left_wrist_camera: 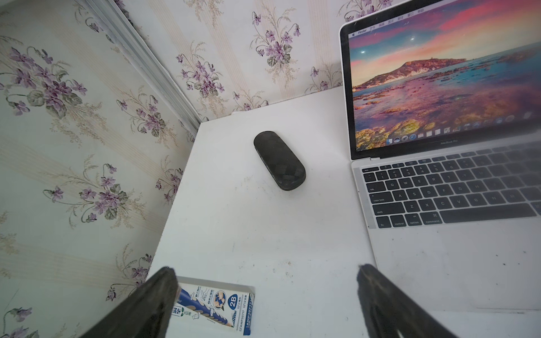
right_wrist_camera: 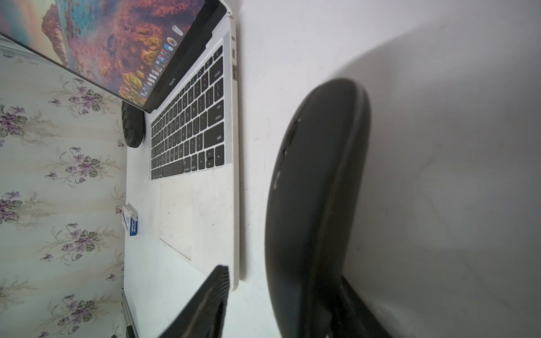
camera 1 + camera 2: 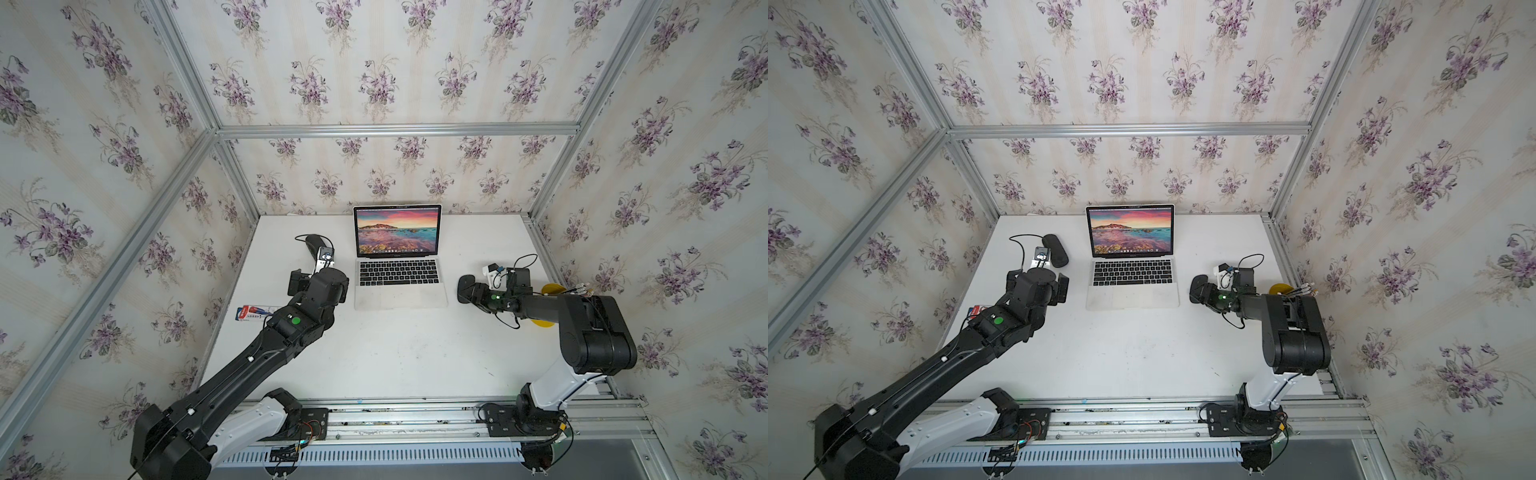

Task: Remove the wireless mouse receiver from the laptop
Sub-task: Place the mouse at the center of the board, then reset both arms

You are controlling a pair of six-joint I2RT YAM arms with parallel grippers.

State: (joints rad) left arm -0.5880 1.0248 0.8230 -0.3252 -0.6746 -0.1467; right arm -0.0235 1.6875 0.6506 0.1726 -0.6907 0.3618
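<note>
The silver laptop (image 3: 399,293) (image 3: 1133,296) stands open at the back middle of the table, its screen showing a sunset seascape. The wireless mouse receiver is not visible in any view; the ports on the laptop's (image 2: 199,210) right edge show no black nub. My right gripper (image 3: 478,294) (image 3: 1209,294) (image 2: 284,275) hovers low beside that edge, open. The black oval mouse (image 2: 316,175) lies between its fingers and hides one of them. White table shows between the mouse and the near finger. My left gripper (image 3: 322,286) (image 1: 266,270) is wide open and empty, left of the laptop (image 1: 439,263).
A long black oval case (image 1: 279,161) (image 3: 313,243) lies left of the screen. A blue and white pencil box (image 1: 216,304) (image 3: 253,313) sits at the table's left edge. A yellow object (image 3: 552,289) lies behind the right arm. Floral walls enclose three sides.
</note>
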